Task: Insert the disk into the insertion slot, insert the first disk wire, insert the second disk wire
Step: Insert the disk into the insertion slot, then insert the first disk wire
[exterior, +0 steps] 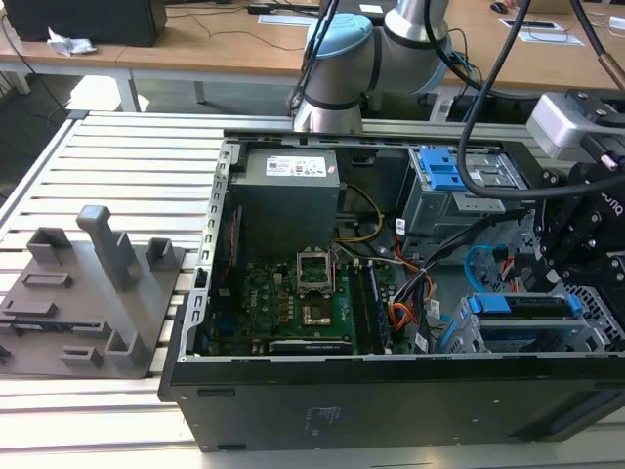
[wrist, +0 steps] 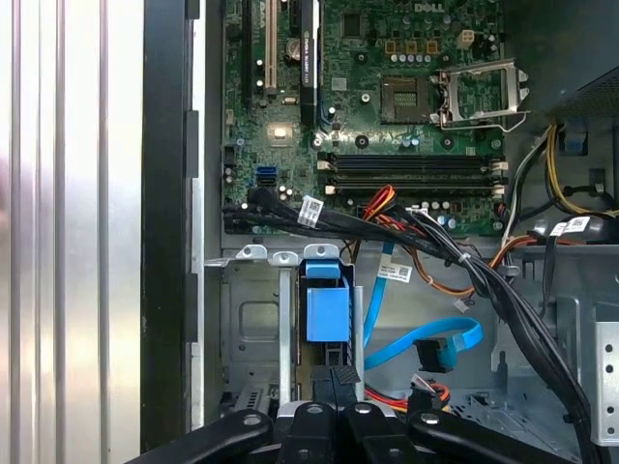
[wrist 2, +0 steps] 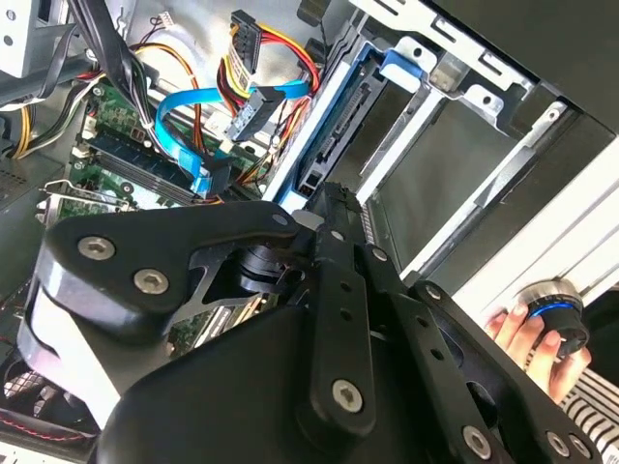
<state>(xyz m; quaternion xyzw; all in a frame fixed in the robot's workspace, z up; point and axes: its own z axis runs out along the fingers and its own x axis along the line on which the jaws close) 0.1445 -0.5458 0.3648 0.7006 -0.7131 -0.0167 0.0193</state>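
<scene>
Disk — inside insertion slot

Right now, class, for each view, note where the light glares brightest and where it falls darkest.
Exterior view: the slatted table glares pale, the case's front panel sits dark. First wrist view: the table washes out white beside the black case wall. Second wrist view: the insertion slot's silver rails catch bright light, the black case edge is dark.
</scene>
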